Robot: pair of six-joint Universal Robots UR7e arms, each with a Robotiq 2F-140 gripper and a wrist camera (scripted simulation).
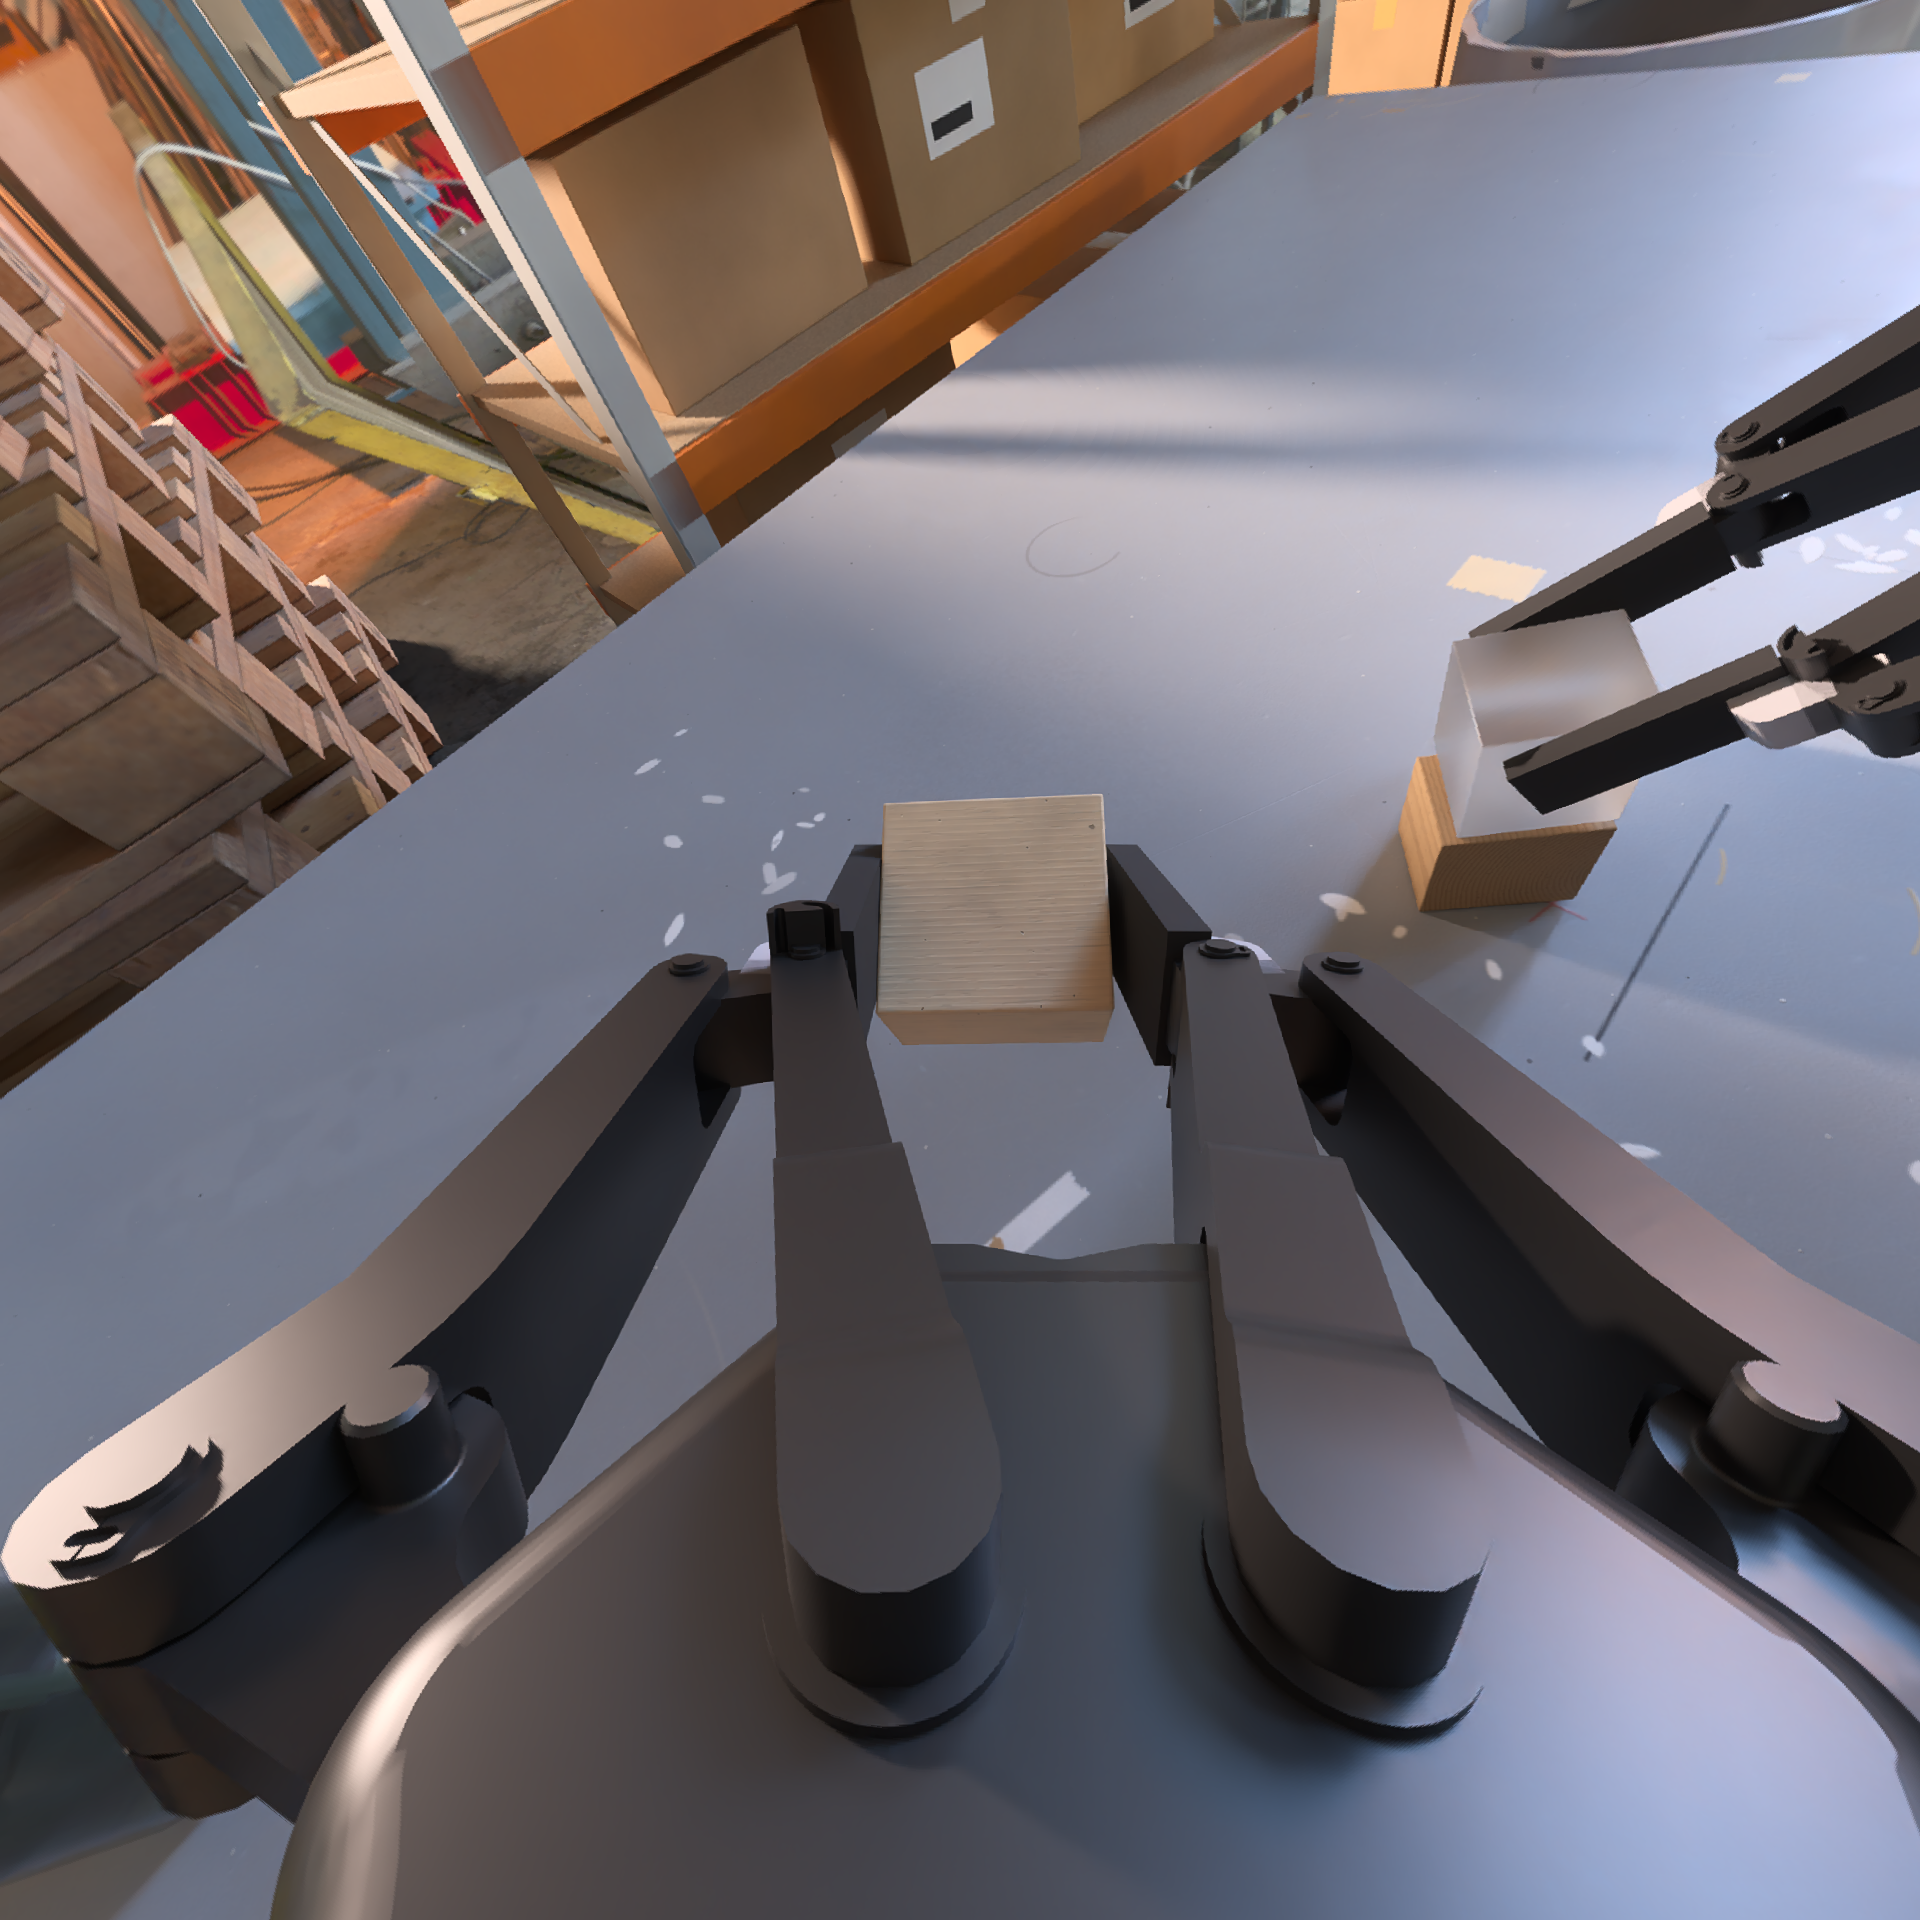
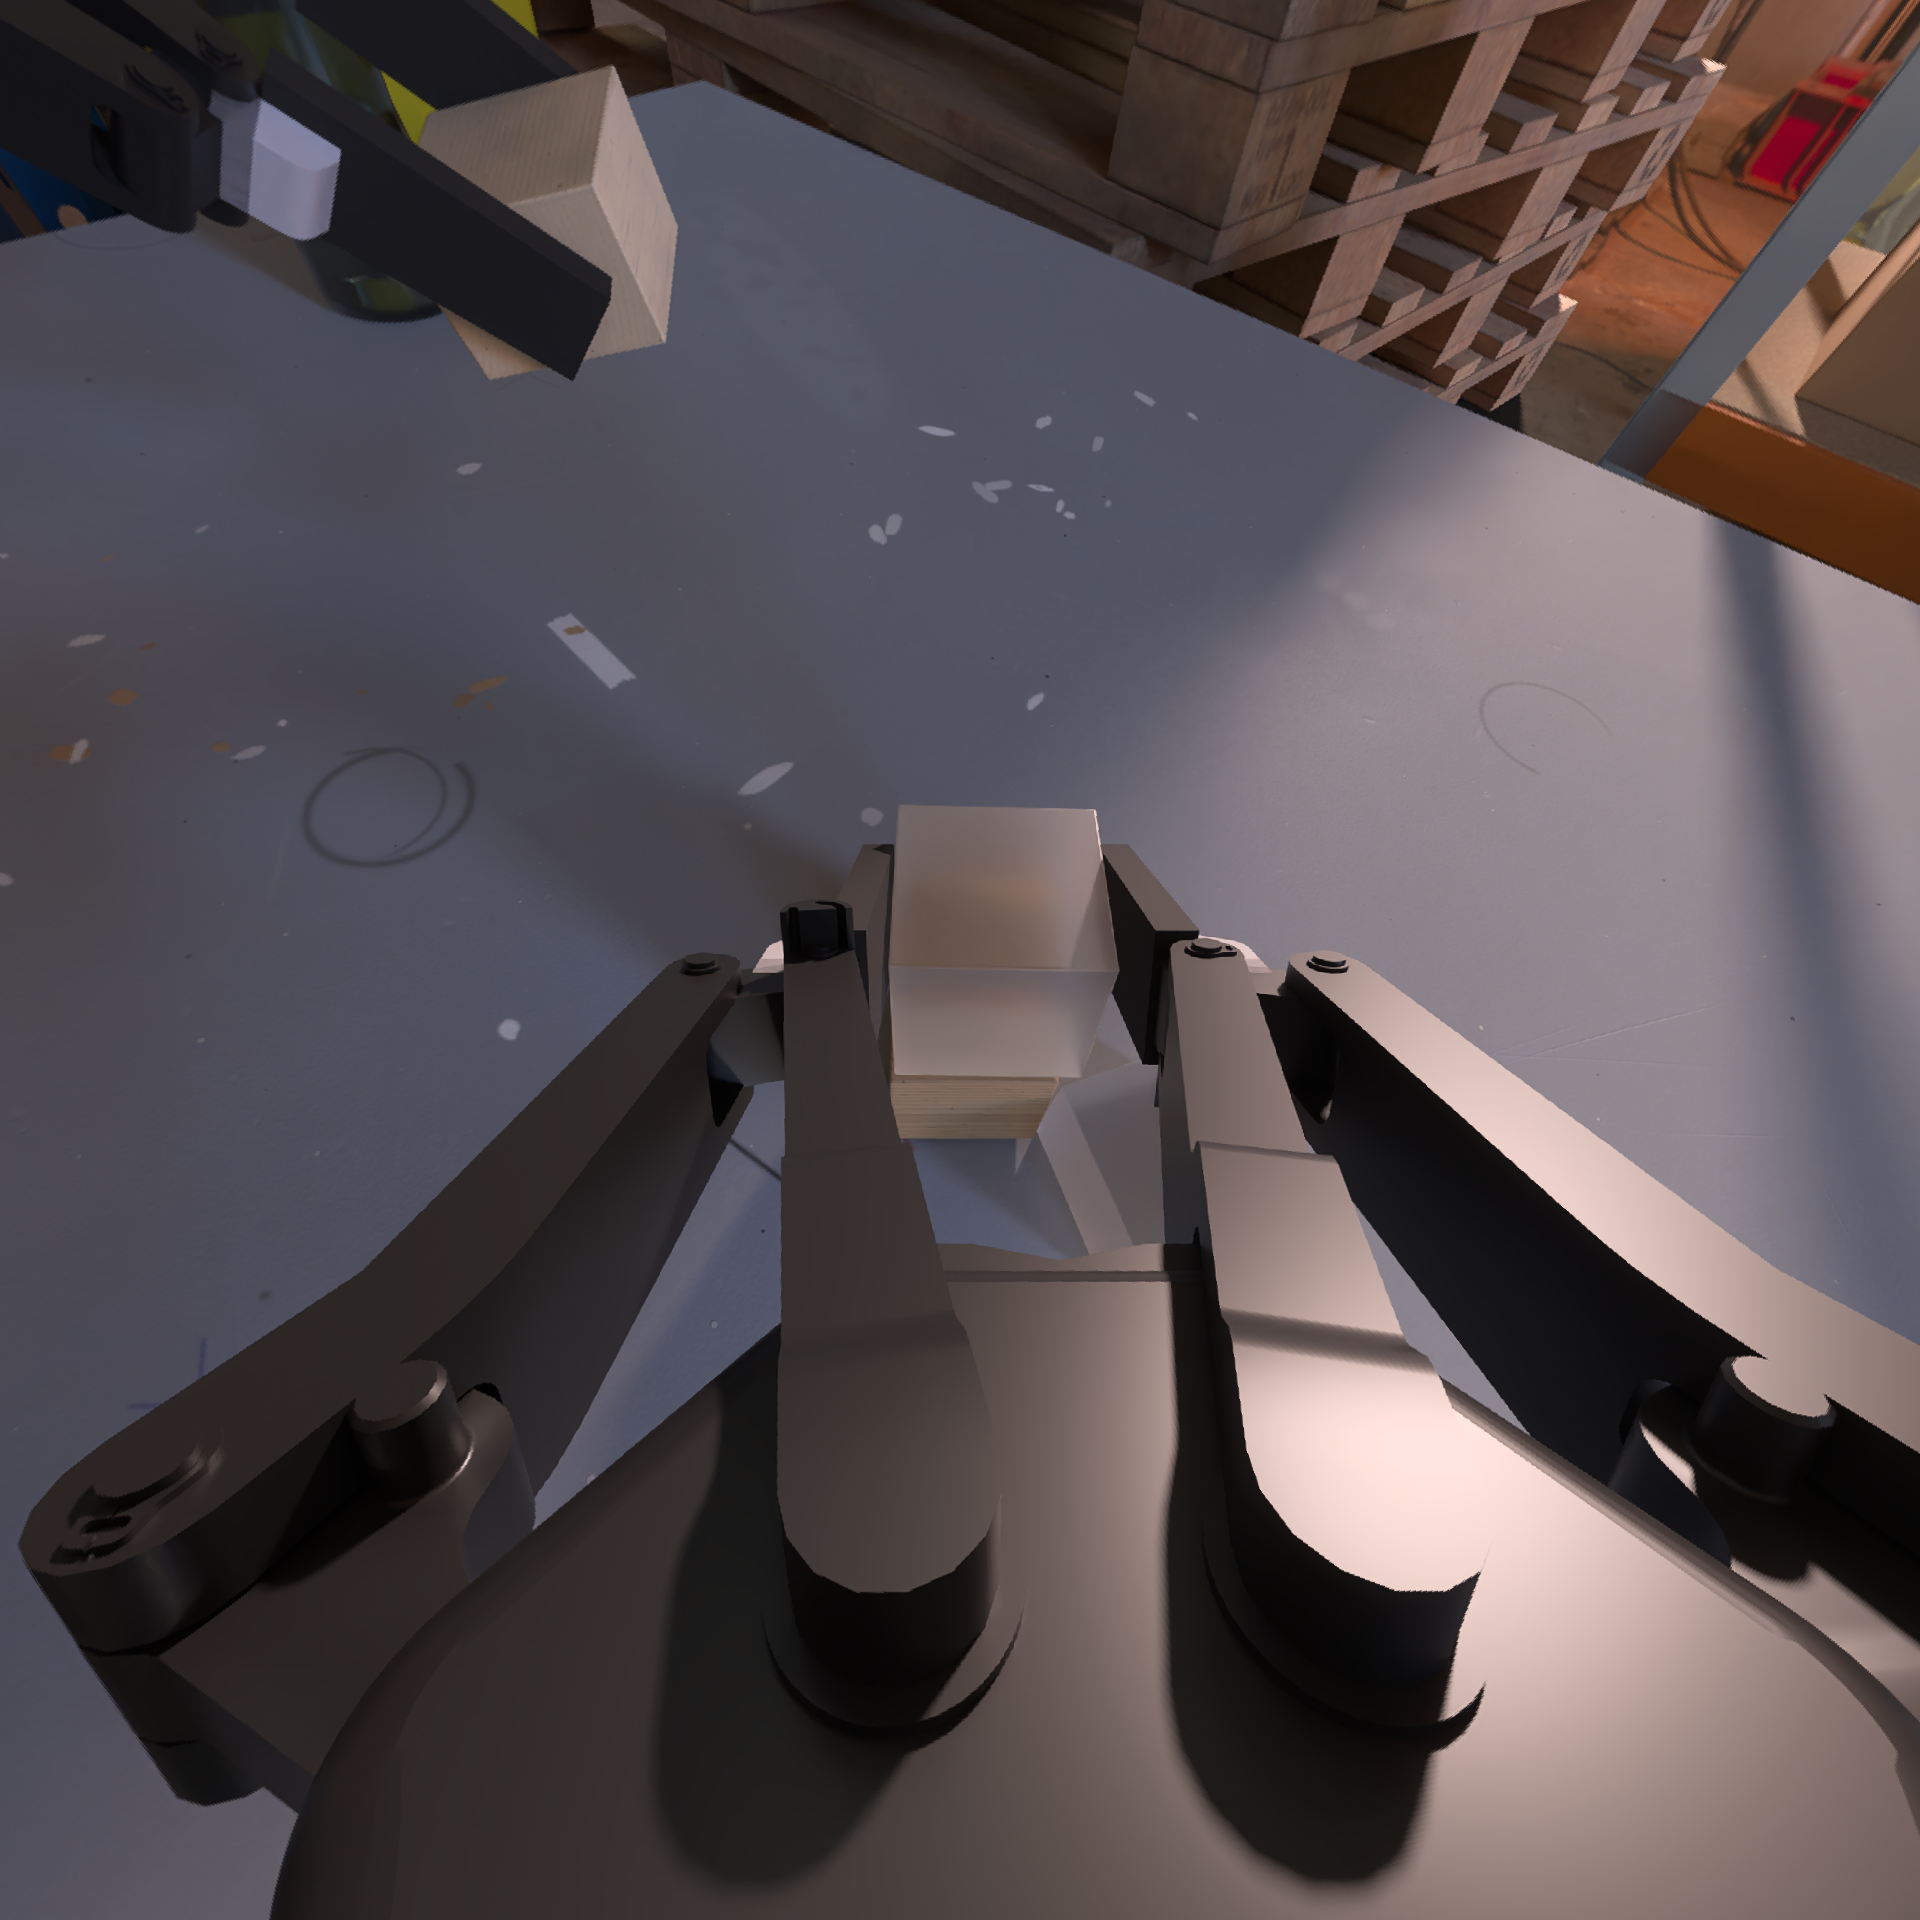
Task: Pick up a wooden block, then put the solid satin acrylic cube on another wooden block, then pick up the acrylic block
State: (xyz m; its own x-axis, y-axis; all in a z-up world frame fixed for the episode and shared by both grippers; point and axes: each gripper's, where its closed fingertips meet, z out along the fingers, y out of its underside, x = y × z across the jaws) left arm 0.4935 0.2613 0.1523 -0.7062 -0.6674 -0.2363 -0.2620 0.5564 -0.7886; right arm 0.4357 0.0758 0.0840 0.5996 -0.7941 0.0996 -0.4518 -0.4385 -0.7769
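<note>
Grey table (image 1: pixel 1299 343): left pincer (image 1: pixel 995 914) clamps pale block (image 1: pixel 992 914); right pincer (image 2: pixel 997 935) clamps acrylic cube (image 2: pixel 992 935).

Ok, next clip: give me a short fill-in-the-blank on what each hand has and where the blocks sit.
1. The left hand grips a pale ____ block held clear of the table.
2. The right hand has its fingers closed on the ____ cube.
3. That cube sits on top of a second wooden block, which rests on the ____.

Missing words: wooden; acrylic; table
</note>
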